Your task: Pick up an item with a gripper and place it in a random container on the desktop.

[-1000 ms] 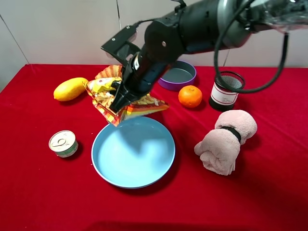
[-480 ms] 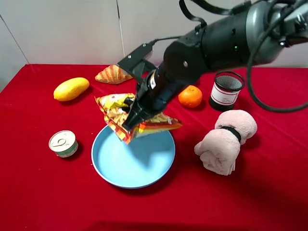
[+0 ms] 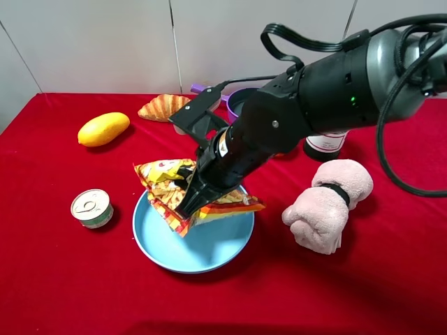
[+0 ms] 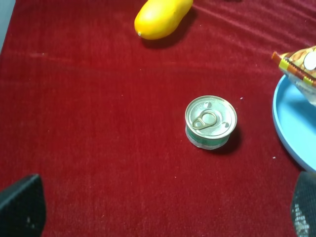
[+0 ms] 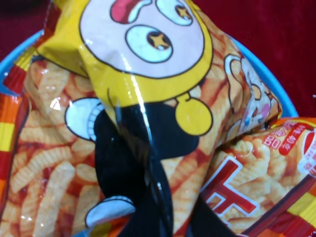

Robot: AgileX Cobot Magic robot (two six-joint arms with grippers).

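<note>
The snack bag (image 3: 166,183), crinkly yellow-orange with a cartoon face, hangs tilted over the back half of the light-blue plate (image 3: 213,252) on the red desktop (image 3: 56,279). Its lower edge is at or just above the plate. My right gripper (image 3: 191,203) has reached across from the right and is shut on the bag. The bag (image 5: 148,98) fills the right wrist view, with the plate rim (image 5: 264,79) behind it. My left gripper (image 4: 163,217) is open and empty above the cloth, its fingertips (image 4: 19,207) at the frame corners. The plate edge (image 4: 289,128) and a bag corner (image 4: 298,66) show there too.
A tin can (image 3: 91,208) (image 4: 211,121) stands left of the plate. A yellow mango (image 3: 103,129) (image 4: 160,17) and a croissant (image 3: 164,107) lie at the back left. A purple pan (image 3: 236,102), a black mesh cup (image 3: 321,148) and a rolled pink towel (image 3: 328,204) are on the right.
My right arm has carried the bag forward and down, from beside the croissant to low over the plate. The orange is now hidden behind the arm.
</note>
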